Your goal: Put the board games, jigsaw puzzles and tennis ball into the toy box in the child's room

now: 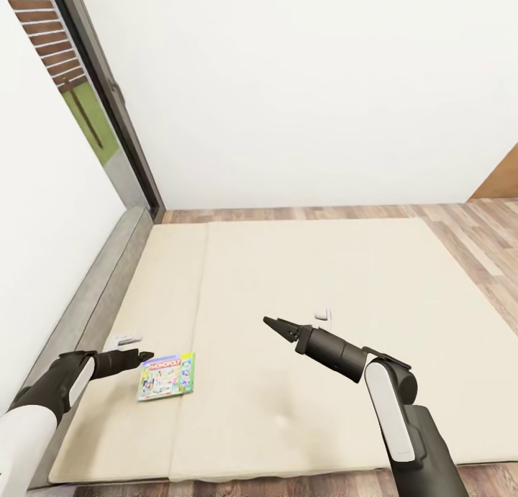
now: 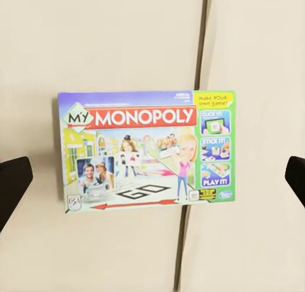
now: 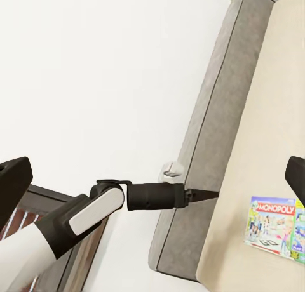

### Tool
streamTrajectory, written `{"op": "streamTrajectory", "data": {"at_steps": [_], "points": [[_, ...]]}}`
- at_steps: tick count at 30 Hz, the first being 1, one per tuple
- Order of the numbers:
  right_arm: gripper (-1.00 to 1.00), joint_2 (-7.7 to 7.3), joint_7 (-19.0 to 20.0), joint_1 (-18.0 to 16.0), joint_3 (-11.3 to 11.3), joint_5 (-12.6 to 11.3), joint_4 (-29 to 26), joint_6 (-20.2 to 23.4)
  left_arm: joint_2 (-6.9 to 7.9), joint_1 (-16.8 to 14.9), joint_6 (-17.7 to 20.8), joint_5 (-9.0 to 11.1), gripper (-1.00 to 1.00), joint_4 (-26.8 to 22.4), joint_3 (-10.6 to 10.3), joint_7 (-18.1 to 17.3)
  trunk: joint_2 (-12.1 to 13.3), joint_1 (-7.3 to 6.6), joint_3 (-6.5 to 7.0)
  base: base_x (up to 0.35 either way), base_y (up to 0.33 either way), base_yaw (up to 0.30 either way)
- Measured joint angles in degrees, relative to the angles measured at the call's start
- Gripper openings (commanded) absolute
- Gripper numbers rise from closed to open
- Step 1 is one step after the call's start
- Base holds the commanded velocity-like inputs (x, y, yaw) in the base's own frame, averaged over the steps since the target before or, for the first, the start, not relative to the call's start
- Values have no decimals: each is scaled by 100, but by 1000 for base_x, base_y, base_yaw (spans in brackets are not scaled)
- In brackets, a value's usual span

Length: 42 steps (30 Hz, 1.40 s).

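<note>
One board game (image 1: 166, 375), a white and green box with a red Monopoly logo, lies flat on the cream bed (image 1: 324, 281) near its front left, across the seam between the two mattress halves. My left gripper (image 1: 144, 355) hovers just left of it, open; in the left wrist view the board game (image 2: 147, 151) lies between the wide-apart fingers (image 2: 13, 185) and apart from them. My right gripper (image 1: 277, 326) is open over the middle of the bed, holding nothing. In the right wrist view the board game (image 3: 270, 221) lies to the right of the left gripper (image 3: 203, 193).
A grey bed frame (image 1: 93, 295) runs along the white wall on the left. A dark-framed window (image 1: 108, 101) stands at the back left. Wood plank floor (image 1: 467, 231) lies behind and to the right of the bed.
</note>
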Motion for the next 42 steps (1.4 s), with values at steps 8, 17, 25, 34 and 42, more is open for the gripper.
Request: {"op": "streamTrajectory", "data": {"at_steps": [8, 17, 25, 34, 42], "points": [[100, -10, 14, 0, -5, 0, 0, -2, -26, -90, 29, -4, 100, -24, 29, 82, 0, 0, -76, 0, 0, 0], [100, -57, 24, 0, -5, 1, 0, -5, -161, -660, -254, -13, 100, 163, 34, 458, 0, 0, -162, 0, 0, 0], [100, -52, -8, 0, -2, 0, 0, -6, -258, -691, -806, -3, 100, 470, 26, 919, 0, 0, -238, 0, 0, 0], [100, -27, -16, 0, 2, 0, 0, -7, -258, -692, -889, -1, 100, 503, 27, 982, 0, 0, -323, 0, 0, 0], [100, -22, -16, 0, 1, 0, 0, -7, -262, -694, -905, -5, 100, 505, 26, 985, 0, 0, -399, 0, 0, 0]]}}
